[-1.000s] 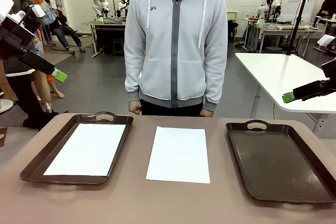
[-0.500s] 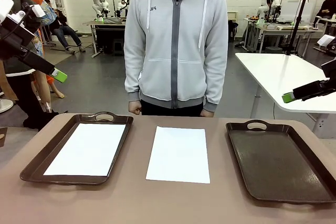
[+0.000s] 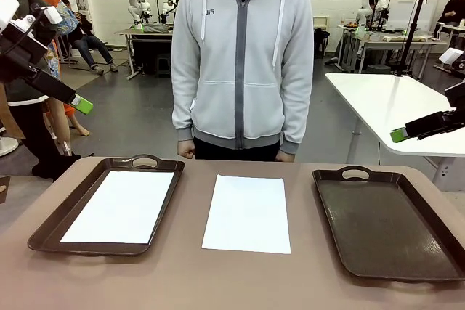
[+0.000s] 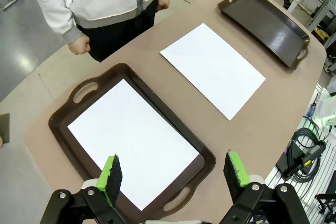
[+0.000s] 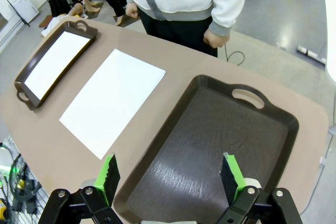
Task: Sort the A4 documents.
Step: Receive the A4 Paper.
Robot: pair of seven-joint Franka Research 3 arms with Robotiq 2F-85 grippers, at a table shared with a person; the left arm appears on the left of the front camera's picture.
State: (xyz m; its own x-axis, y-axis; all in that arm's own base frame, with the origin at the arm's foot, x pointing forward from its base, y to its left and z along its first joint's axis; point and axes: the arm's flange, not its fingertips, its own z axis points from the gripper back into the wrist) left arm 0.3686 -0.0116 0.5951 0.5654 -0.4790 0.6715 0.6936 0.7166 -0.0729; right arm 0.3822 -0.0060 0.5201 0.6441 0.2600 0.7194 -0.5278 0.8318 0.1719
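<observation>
Two thin, matte white rectangles of paper lie flat on the smooth brown worktop (image 3: 182, 281). The left sheet (image 3: 120, 206) rests inside the left tray (image 3: 64, 215) near the left edge, and the middle sheet (image 3: 248, 213) lies bare at the centre between the trays. The left gripper (image 4: 173, 171) hangs above the left sheet, jaws wide, holding nothing. The right gripper (image 5: 170, 174), equally wide, hangs above the right tray (image 3: 385, 223), with the middle sheet off to one side. Both trays are dark brown, glossy rectangles with rounded corners, raised rims and loop handles. The right one shows a wood-grain floor.
</observation>
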